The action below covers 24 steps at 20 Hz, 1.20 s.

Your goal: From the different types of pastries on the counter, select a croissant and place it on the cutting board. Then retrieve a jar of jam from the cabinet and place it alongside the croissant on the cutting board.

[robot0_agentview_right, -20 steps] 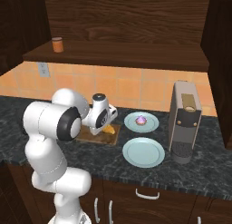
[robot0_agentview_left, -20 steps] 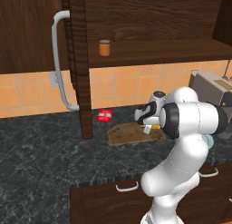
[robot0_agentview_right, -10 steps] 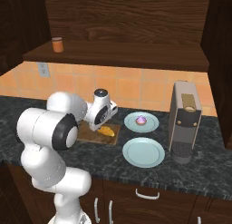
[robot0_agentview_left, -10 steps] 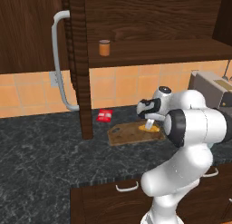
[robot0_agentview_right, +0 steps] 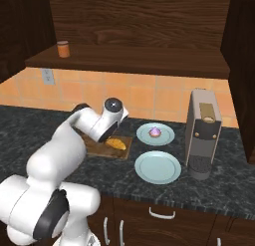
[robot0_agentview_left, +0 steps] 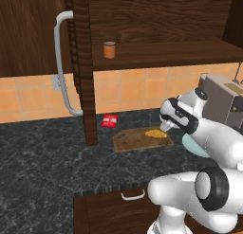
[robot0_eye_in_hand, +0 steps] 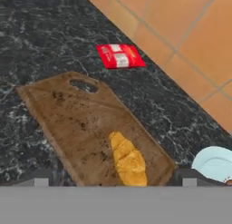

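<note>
The golden croissant lies on the wooden cutting board, near its right end and clear of my fingers. My gripper hovers just above it, open, with the two fingertips spread wide on either side and nothing held. From the base views the hand hangs over the board's right edge. The jam jar, orange with a dark lid, stands on the open cabinet's shelf, well above and left of the board.
A red packet lies behind the board by the tiled wall. Right of the board are a plate carrying a cupcake, an empty plate and a coffee machine. The open cabinet door with its handle stands left.
The hand has risen off the cutting board and drawn back a little, leaving the croissant lying on the board.
</note>
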### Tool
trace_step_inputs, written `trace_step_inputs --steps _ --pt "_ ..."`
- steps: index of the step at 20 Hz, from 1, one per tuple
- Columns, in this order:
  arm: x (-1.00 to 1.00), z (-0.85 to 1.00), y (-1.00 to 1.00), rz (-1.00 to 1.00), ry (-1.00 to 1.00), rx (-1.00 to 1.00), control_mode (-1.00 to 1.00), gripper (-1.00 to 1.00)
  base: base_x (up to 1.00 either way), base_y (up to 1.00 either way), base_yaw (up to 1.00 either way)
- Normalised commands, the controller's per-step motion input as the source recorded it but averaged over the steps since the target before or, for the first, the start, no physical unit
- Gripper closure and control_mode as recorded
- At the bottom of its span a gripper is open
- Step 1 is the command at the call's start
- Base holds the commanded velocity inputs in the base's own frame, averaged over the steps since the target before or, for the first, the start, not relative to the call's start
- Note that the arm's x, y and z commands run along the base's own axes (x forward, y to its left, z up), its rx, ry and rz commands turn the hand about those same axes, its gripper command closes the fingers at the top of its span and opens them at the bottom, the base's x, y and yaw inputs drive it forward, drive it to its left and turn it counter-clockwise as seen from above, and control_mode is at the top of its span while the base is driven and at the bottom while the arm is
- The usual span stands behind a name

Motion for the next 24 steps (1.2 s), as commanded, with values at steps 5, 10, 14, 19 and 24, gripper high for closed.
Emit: trace_step_inputs --steps 5,10,14,19,24 --pt "-0.87 1.00 0.00 -0.01 -0.22 0.21 -1.00 -1.00 0.00 0.00 0.00" --pt "-0.69 0.99 0.03 0.00 -0.11 0.16 -1.00 -1.00 0.00 0.00 0.00" --pt "-0.48 0.98 0.04 0.00 0.03 0.22 -1.00 -1.00 0.00 0.00 0.00" --pt "-0.54 0.92 0.00 0.00 0.06 0.20 -1.00 -1.00 0.00 0.00 0.00" --pt "-0.33 0.97 0.04 0.00 0.14 0.19 -1.00 -1.00 0.00 0.00 0.00"
